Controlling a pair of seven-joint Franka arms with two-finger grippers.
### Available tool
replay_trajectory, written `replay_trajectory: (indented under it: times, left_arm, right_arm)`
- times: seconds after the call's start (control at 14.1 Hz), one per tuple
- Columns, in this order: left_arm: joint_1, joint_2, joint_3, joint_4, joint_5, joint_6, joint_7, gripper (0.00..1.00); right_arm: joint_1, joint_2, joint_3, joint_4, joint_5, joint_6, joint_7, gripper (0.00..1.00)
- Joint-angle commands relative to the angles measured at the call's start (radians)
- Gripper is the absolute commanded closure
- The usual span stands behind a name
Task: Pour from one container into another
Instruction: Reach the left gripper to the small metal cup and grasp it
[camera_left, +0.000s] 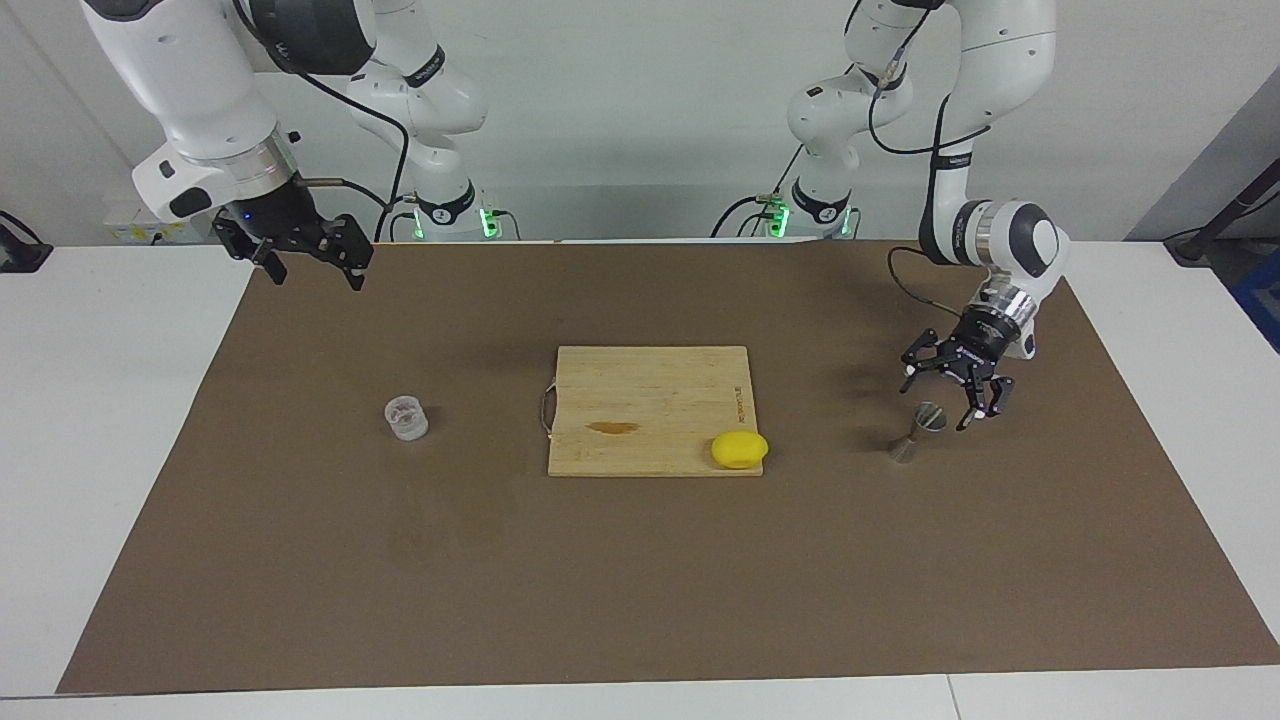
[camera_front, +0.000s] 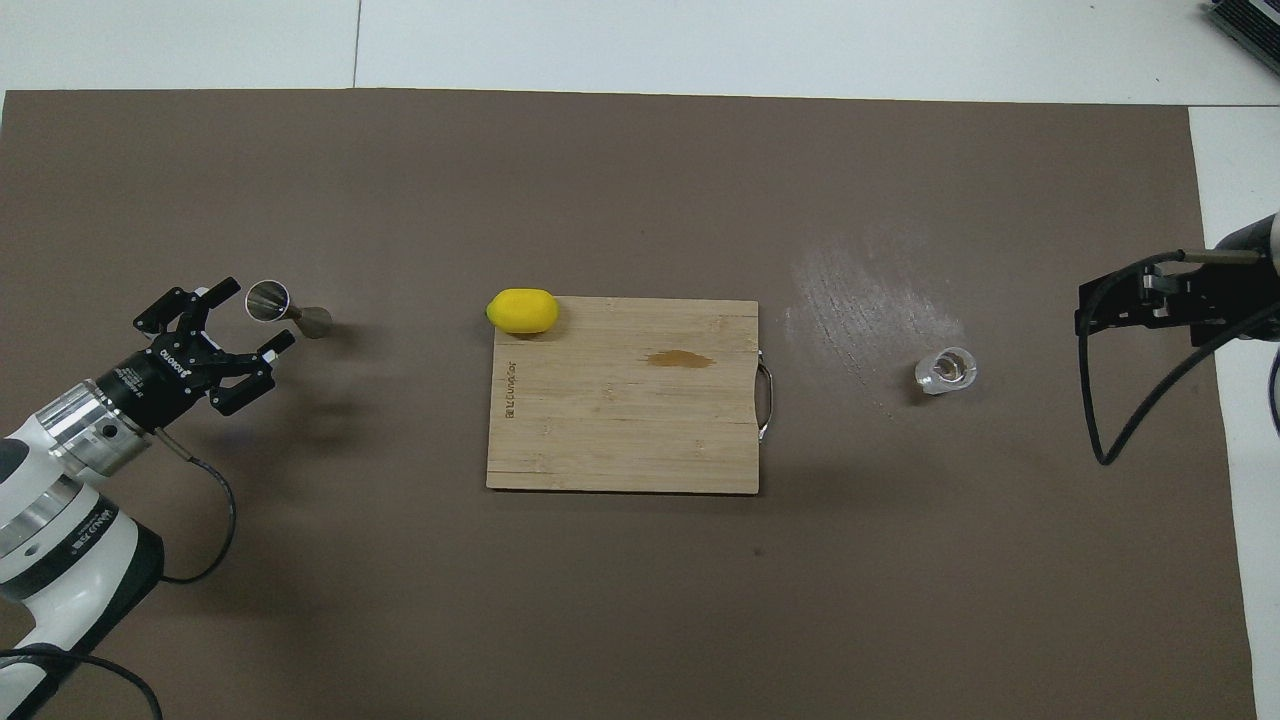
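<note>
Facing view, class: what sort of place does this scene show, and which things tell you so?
Probably a robotics lab set up for a kitchen or bar exercise: two white arms stand at a table with a brown mat, where a cutting board, a lemon, a steel jigger and a glass cup are laid out.

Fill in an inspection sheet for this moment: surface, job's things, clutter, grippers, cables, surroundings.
Surface: brown mat over a white table; pale scuffed patch near the cup.
Job's things: small clear glass cup upright toward the right arm's end; grey steel hourglass jigger upright toward the left arm's end.
Clutter: bamboo cutting board at the middle, with a brown stain; yellow lemon on its corner.
Grippers: left gripper open, low beside the jigger; right gripper open, waiting raised over the mat's edge.
Cables: black cable hangs from the left wrist.
Surroundings: pale wall behind the arms; something blue at the facing view's right edge.
</note>
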Motion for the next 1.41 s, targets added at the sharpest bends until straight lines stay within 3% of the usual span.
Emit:
replay_trajectory:
  times: [0.0, 0.28, 0.57, 1.34]
  left_arm:
    - [-0.018, 0.009, 0.005, 0.000, -0.036, 0.015, 0.027, 0.04]
    - [-0.018, 0.024, 0.005, -0.001, -0.039, 0.015, 0.052, 0.04]
    - [-0.018, 0.032, 0.005, -0.001, -0.042, 0.015, 0.058, 0.16]
    - [-0.029, 0.035, 0.006, 0.006, -0.094, 0.021, 0.069, 0.29]
  right_arm:
    - [-0.016, -0.019, 0.007, -0.025, 0.013, 0.010, -0.029, 0.00]
    - [-0.016, -0.019, 0.007, -0.025, 0.013, 0.010, -0.029, 0.00]
    - [-0.016, -0.019, 0.007, -0.025, 0.013, 0.010, -0.029, 0.00]
    - [-0.016, -0.019, 0.007, -0.025, 0.013, 0.010, -0.029, 0.00]
